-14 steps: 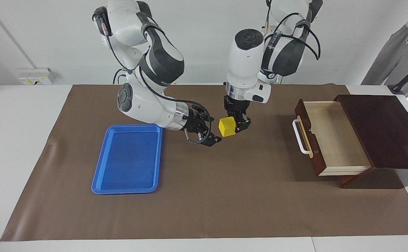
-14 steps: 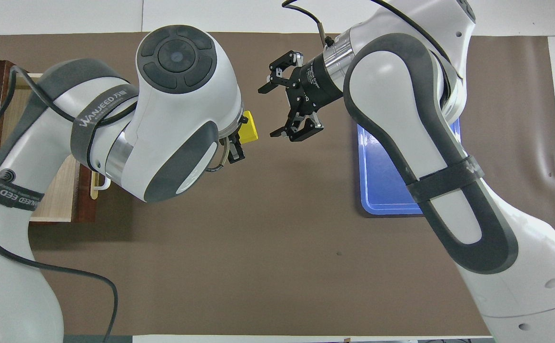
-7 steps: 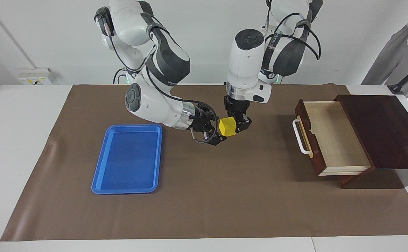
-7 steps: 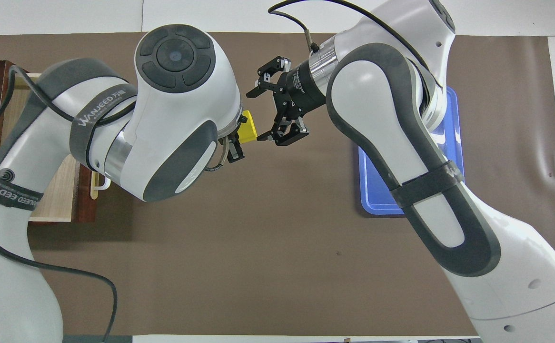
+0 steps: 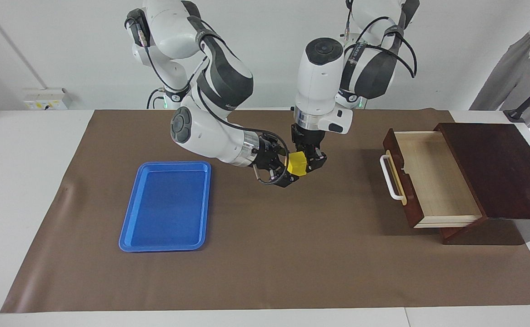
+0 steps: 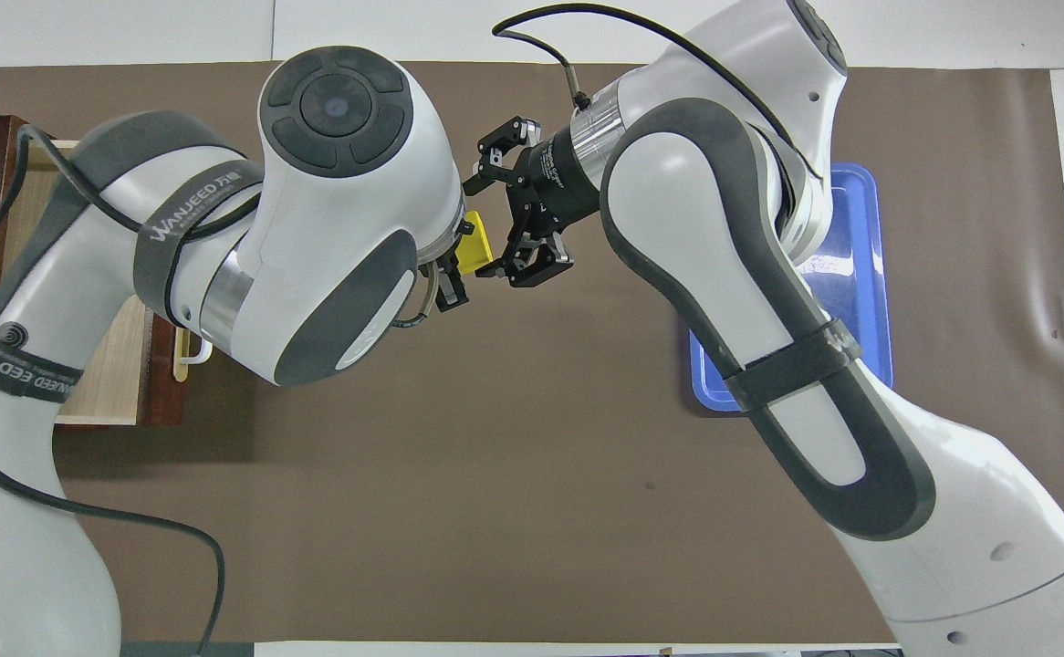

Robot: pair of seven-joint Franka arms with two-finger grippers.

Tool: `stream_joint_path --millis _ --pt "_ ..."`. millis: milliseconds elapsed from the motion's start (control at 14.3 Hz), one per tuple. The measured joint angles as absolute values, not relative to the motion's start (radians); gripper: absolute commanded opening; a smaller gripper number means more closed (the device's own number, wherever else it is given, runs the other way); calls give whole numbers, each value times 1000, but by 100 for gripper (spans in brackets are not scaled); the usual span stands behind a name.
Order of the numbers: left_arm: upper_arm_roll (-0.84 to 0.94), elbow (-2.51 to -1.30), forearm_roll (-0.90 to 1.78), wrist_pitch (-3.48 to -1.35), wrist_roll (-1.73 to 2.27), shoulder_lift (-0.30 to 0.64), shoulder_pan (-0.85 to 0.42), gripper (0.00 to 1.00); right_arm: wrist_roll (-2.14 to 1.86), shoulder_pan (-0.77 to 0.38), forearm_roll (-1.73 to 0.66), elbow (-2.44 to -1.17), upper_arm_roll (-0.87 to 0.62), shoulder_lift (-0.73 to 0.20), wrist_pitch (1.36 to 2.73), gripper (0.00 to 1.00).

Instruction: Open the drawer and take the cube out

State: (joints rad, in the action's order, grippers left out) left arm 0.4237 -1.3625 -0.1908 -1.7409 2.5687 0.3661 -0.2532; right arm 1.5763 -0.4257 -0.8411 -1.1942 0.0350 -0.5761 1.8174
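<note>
The yellow cube point(image 5: 297, 164) point(image 6: 474, 250) hangs above the brown mat, between the blue tray and the drawer. My left gripper point(image 5: 309, 165) points down and is shut on it; in the overhead view the left arm's wrist hides most of that gripper point(image 6: 451, 285). My right gripper point(image 5: 289, 169) point(image 6: 481, 228) comes in tilted from the tray's side, open, with one finger on each side of the cube. Whether those fingers touch it I cannot tell. The drawer point(image 5: 433, 181) point(image 6: 103, 383) stands pulled out with nothing in it, at the left arm's end of the table.
A blue tray point(image 5: 167, 206) point(image 6: 856, 274) lies on the mat toward the right arm's end. The dark wooden cabinet point(image 5: 501, 168) holds the drawer, whose white handle point(image 5: 390, 178) faces the tray. A person point(image 5: 519, 63) stands past the cabinet's corner.
My right gripper has edged a little closer to the cube and now straddles it. The left gripper and the cube have stayed in place.
</note>
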Motion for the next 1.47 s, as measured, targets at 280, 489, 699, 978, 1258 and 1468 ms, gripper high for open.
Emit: stream_joint_path --millis 280,489,699,978,1258,1468 --pt "424 -1362 -191 -1741 2569 366 -253 0 1579 -432 -841 -1199 35 -576 1828 68" --pt "423 -1362 -193 -1742 2570 366 -253 0 1582 -436 -841 -1202 35 -576 1828 17" --pt "422 -1362 -195 -1743 2569 367 -248 0 1574 -439 -840 -1203 35 -575 1832 0" --pt "422 -1362 -195 -1744 2569 367 -248 0 1574 -439 -840 -1203 35 -575 1833 0" --pt "422 -1362 -197 -1744 2569 367 -248 100 1582 -439 -840 -1203 35 -575 1838 0" --pt "420 -1362 -197 -1736 2567 367 -242 100 1592 -437 -840 -1203 37 -575 1853 0"
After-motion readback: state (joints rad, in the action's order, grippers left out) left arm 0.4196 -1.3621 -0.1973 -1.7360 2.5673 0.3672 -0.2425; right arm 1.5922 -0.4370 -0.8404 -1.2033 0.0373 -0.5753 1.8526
